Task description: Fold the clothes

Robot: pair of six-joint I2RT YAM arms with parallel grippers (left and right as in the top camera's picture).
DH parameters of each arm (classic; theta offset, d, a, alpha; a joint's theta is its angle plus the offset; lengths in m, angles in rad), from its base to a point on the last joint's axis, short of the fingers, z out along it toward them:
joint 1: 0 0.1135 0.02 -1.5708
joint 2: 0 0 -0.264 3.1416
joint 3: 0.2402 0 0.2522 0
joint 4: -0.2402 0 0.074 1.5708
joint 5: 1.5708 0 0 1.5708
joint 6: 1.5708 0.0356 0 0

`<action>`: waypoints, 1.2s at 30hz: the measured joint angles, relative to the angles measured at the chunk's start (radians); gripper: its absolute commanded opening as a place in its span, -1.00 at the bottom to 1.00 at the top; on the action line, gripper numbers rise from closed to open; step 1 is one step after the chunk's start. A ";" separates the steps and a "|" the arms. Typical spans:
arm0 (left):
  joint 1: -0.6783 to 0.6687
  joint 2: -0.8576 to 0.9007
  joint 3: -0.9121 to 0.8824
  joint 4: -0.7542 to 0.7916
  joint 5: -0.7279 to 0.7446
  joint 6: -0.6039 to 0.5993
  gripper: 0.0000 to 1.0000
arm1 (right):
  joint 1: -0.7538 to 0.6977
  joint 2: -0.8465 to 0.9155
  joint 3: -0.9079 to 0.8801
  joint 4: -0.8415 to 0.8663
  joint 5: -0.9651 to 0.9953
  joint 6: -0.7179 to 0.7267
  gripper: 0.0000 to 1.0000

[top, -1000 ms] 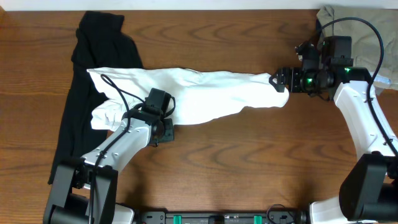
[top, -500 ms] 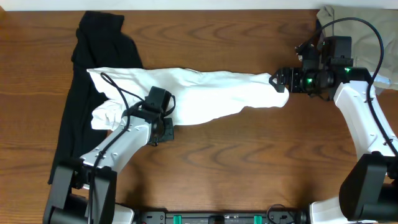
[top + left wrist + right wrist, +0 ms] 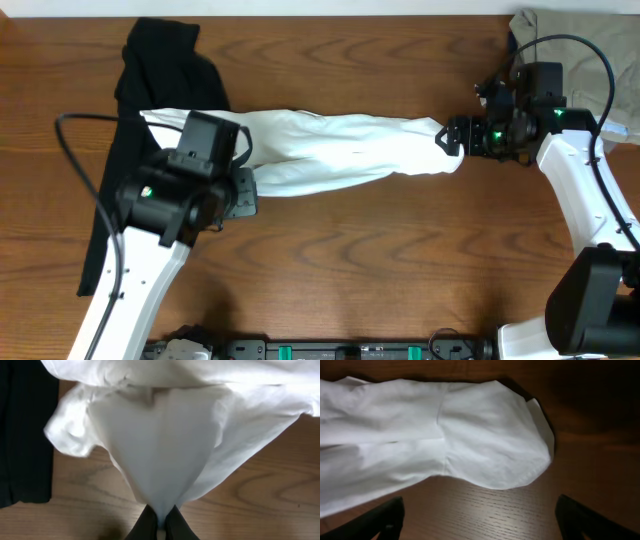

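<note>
Left claw [image 3: 161, 525]: pinched shut on a fold of the white cotton shirt [image 3: 340, 155], with the cloth drawn to a point between its tips.
Right claw [image 3: 481, 521]: jaws spread wide and holding nothing; the shirt's rounded end lies flat on the wood just ahead of them.
Shirt's place: stretched in a long band across the brown wooden table [image 3: 380, 270], with its left end over the long black fabric garment [image 3: 160, 60] and its right end at the right claw.
Just changed: the left claw has closed on the shirt's near edge, and its arm has risen, lifting that edge.
Meaning for the fold: one side looks secured; the far end is not yet gripped, so an even fold probably waits on the right claw.
Against a second ago: the crumpled white lump at the left is gone from the overhead view, the band is narrower and tauter, the left arm looms larger, and the right claw has barely shifted.
</note>
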 measured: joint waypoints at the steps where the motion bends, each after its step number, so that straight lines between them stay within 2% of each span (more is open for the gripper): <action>1: 0.000 -0.012 0.000 -0.004 0.000 -0.001 -0.88 | 0.000 0.000 -0.005 0.003 0.006 0.007 0.82; 7: 0.000 -0.070 0.000 -0.006 0.000 -0.001 -0.88 | 0.002 0.000 -0.079 0.105 0.036 0.037 0.71; 13: 0.000 -0.080 0.000 -0.005 -0.001 -0.008 -0.88 | 0.011 0.019 -0.192 0.278 0.073 0.074 0.27; 15: 0.000 -0.080 0.000 -0.005 -0.003 -0.009 -0.88 | 0.024 0.021 -0.228 0.318 0.079 0.083 0.20; 20: 0.000 -0.077 0.000 -0.005 -0.004 -0.016 -0.88 | 0.041 0.023 -0.299 0.410 0.102 0.092 0.20; 23: 0.000 -0.072 0.000 -0.005 -0.004 -0.016 -0.88 | 0.044 0.023 -0.340 0.444 0.128 0.106 0.38; 26: 0.000 -0.065 0.000 -0.004 -0.004 -0.016 -0.88 | 0.044 0.023 -0.369 0.449 0.185 0.121 0.44; 29: 0.000 -0.057 0.000 -0.003 -0.004 -0.016 -0.88 | 0.044 0.023 -0.383 0.452 0.230 0.128 0.39; 33: 0.000 -0.048 0.000 -0.002 -0.004 -0.015 -0.88 | 0.044 0.023 -0.396 0.489 0.262 0.139 0.16; 36: 0.000 -0.042 0.000 -0.003 -0.004 -0.016 -0.88 | 0.047 0.023 -0.404 0.513 0.271 0.156 0.11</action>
